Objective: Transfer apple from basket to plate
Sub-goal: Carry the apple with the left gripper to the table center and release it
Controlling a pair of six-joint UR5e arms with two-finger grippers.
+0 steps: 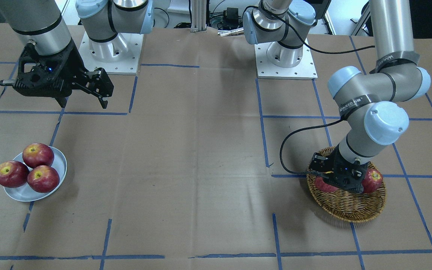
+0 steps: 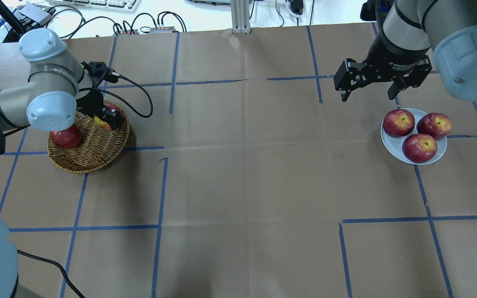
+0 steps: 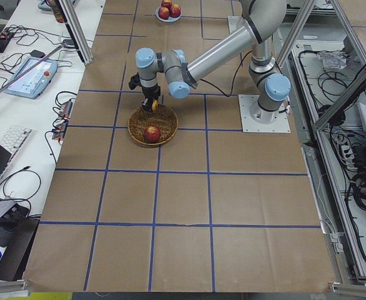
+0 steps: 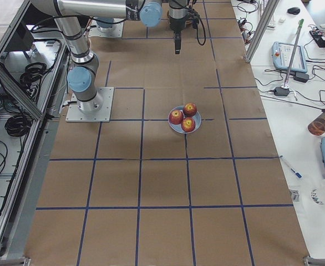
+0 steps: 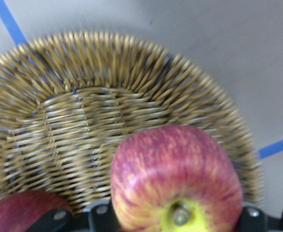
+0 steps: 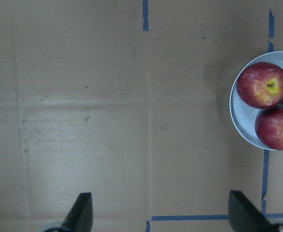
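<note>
Grasp step judged in hand. Apple (image 5: 175,174) gripped by left tool (image 2: 107,119), low inside basket (image 2: 89,162) at left of tabletop (image 2: 242,165). Right tool (image 2: 369,96) spread wide, empty, near plate (image 2: 389,145) at right. Next: apple to be lifted clear of rim, carried toward plate.

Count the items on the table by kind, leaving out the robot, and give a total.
Apples: 5 (three apples on the plate, plus the apple and a darker apple in the basket)
Plates: 1
Baskets: 1
Total: 7
</note>
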